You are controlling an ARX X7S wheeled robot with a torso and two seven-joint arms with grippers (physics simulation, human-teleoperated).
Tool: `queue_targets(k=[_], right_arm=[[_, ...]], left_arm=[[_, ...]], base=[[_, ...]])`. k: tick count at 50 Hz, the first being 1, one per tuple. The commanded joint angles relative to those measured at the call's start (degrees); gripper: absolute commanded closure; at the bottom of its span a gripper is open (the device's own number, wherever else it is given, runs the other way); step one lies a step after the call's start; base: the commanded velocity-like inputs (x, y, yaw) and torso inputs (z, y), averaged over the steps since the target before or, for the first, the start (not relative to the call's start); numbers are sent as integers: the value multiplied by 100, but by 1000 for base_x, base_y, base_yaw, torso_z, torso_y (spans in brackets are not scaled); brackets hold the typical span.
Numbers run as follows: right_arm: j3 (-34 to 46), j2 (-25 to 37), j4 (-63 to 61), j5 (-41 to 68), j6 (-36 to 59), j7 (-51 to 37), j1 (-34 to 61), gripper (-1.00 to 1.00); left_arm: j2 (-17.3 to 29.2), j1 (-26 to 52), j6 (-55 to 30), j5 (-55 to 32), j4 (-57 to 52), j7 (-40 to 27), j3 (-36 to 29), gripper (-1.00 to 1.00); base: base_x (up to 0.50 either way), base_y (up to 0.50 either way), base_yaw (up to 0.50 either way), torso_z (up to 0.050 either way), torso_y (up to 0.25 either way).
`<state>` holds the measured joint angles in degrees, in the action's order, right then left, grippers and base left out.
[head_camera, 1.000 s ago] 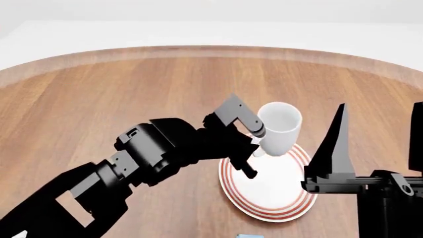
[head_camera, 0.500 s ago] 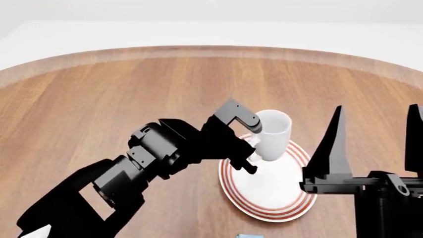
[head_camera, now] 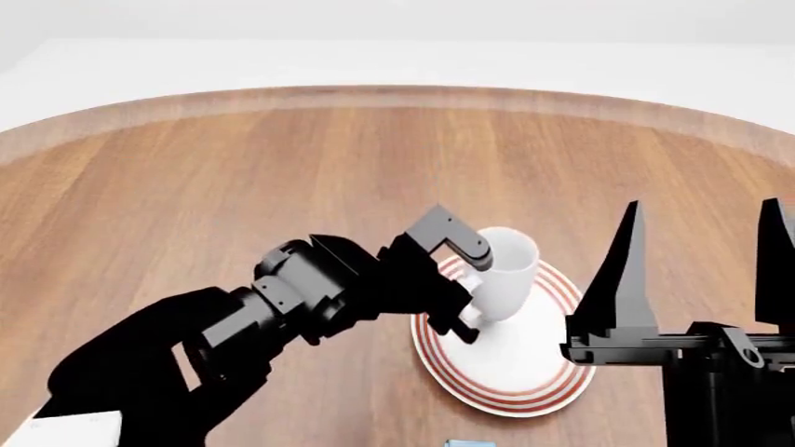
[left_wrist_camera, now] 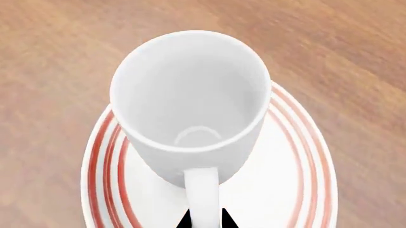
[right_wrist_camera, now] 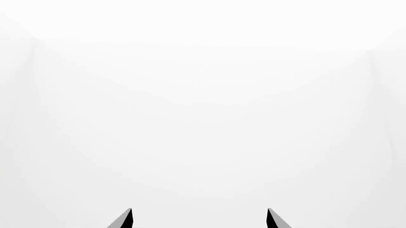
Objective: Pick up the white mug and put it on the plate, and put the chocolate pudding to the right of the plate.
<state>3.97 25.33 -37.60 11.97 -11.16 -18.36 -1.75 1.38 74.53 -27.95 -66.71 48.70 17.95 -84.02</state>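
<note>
My left gripper [head_camera: 476, 289] is shut on the loop handle [left_wrist_camera: 201, 194] of the white mug [head_camera: 504, 270], which stands upright over the far part of the plate [head_camera: 541, 368]. In the left wrist view the mug [left_wrist_camera: 190, 95] is seen from above with the red-ringed plate [left_wrist_camera: 295, 161] beneath it, and the left gripper [left_wrist_camera: 204, 221] has a black fingertip on each side of the handle. Whether the mug's base touches the plate is hidden. The chocolate pudding [head_camera: 470, 442] shows only as a light blue sliver at the bottom edge. My right gripper [head_camera: 703, 207] stands open at the right, fingers pointing up; in its wrist view the right gripper [right_wrist_camera: 199, 218] holds nothing.
The round wooden table [head_camera: 249, 168] stretches far to the left and back, with its curved rim [head_camera: 397, 93] at the rear. My right arm's black body [head_camera: 695, 372] stands just right of the plate. The right wrist view shows only blank white and the gripper's two black fingertips.
My left gripper has come down and slightly nearer with the mug, which now sits lower over the plate. The right gripper has shifted a little to the left.
</note>
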Motion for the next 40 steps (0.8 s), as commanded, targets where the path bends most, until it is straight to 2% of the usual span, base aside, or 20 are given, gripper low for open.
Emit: queue_targets(k=[1, 32, 33, 40], right_arm=[[-130, -102, -39, -91, 12, 125, -25, -100], [-89, -77, -28, -108, -9, 88, -41, -100], [-87, -78, -13, -108, -21, 90, -39, -100], [-74, -72, -7, -111, -14, 82, -29, -100]], left_arm=[[-137, 64, 227, -418, -12, -6, -430, 100], [-137, -222, 314, -203, 46, -138, -467, 100], [-137, -240, 316, -188, 34, -145, -471, -100], [-137, -262, 302, -179, 63, -155, -452, -100]], base=[[0, 0, 0, 0, 0], [0, 0, 0, 0, 0], [0, 0, 0, 0, 0], [0, 0, 0, 0, 0]])
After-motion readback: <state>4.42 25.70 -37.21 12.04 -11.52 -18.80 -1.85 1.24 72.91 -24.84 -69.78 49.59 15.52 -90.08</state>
